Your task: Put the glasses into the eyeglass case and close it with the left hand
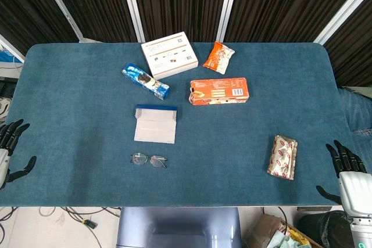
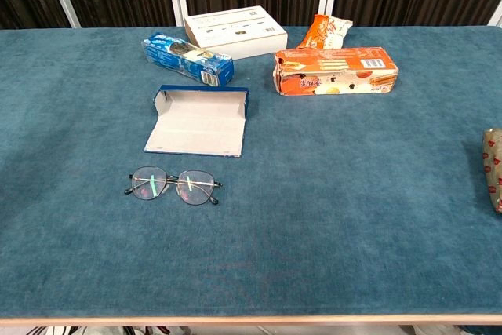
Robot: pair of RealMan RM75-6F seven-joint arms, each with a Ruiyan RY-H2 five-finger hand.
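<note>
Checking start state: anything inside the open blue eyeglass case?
Nothing shows inside the open blue eyeglass case: only its pale lining. The thin-framed metal glasses lie on the blue table in front of it. The underside is hidden.

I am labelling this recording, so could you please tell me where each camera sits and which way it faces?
Head view: sits high, looks steeply down on the whole table; left hand and right hand show at the near corners, fingers apart.
Chest view: sits lower at the near edge, looks across the table toward the dark curtain; no hand shows.
Shared: glasses, open eyeglass case, snack boxes behind.
</note>
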